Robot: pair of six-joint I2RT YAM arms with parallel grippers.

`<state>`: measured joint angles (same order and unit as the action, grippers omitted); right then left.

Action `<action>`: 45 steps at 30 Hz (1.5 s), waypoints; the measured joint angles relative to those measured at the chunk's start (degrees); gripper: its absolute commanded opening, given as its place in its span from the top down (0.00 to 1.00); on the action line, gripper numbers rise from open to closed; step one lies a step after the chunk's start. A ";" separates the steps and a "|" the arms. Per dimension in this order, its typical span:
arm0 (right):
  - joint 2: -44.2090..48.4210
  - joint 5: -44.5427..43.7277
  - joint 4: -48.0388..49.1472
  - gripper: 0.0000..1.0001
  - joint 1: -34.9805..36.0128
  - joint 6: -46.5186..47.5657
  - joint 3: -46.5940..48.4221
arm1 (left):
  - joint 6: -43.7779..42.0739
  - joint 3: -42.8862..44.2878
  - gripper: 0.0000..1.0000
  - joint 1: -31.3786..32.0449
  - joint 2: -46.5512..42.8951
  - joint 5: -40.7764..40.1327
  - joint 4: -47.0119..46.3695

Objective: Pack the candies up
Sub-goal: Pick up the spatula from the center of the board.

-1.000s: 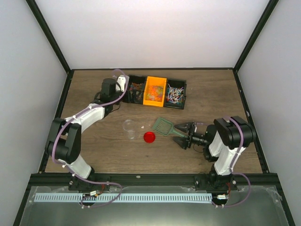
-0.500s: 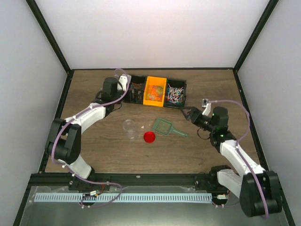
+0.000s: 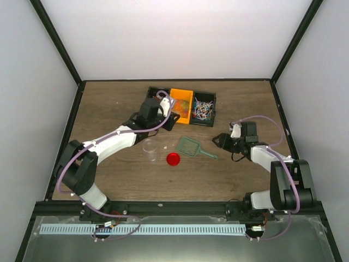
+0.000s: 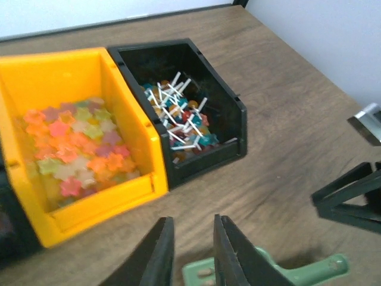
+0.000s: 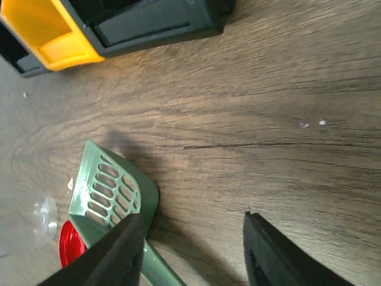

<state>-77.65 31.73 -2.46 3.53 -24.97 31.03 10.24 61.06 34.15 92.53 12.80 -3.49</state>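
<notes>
Nothing packed yet, I judged: jar [image 3: 149, 147] looked empty, lid [image 3: 173, 159] off, candies [image 4: 77, 143] sat in the bins [image 4: 235, 119], upper left of the left wrist view. My left gripper [image 4: 192, 219] hovered just below them, jaws nearly together, empty. Right gripper [image 5: 191, 217] was open, empty, beside the scoop [image 5: 110, 190] handle, lower right of the candies.

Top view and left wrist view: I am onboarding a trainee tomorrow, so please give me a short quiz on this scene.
1. True or false: the red lid lies on the table close to the green scoop.
2. The star-shaped candies fill which bin? A black, B orange, C green.
3. Fill in: the stick candies lie in the ___ bin.
Key: 1 true; 2 B, the orange bin; 3 black, the black bin.
</notes>
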 measured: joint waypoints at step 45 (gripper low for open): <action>-4.00 23.65 19.47 0.40 2.01 -6.05 -12.79 | 1.46 5.88 0.43 13.03 22.12 -9.57 5.33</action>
<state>-81.65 55.37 17.02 5.54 -31.03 18.24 11.70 66.94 47.18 114.65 3.22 1.85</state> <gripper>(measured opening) 0.644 0.566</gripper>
